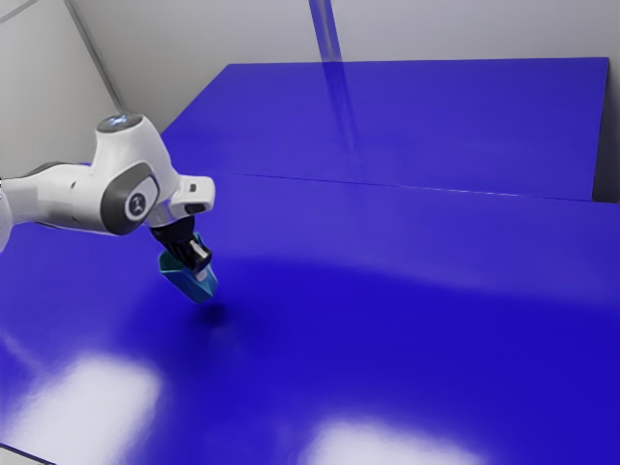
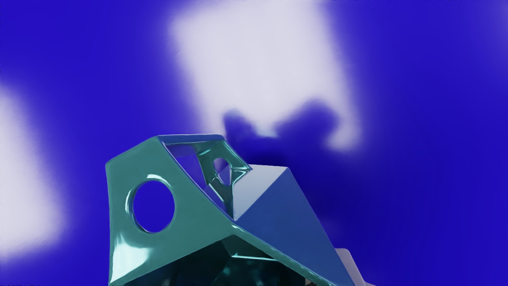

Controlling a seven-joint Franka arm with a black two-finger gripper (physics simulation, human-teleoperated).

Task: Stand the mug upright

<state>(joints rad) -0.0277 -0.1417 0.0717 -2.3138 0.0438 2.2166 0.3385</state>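
Glossy blue table (image 1: 417,320) beneath the hand (image 1: 201,270), teal mug (image 1: 181,278) tilted, gripped at its fingertips

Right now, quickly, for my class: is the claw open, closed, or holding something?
Claw: closed on the teal mug, holding it tilted above the blue table.

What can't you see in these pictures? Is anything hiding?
- Part of the mug: the wrist view's bottom edge cuts it off.
- Another bit of the mug, in the exterior view: the gripper is in front.
- Where the arm starts: cut off by the exterior view's left edge.
- Some of the table: it runs past the exterior view's bottom edge.
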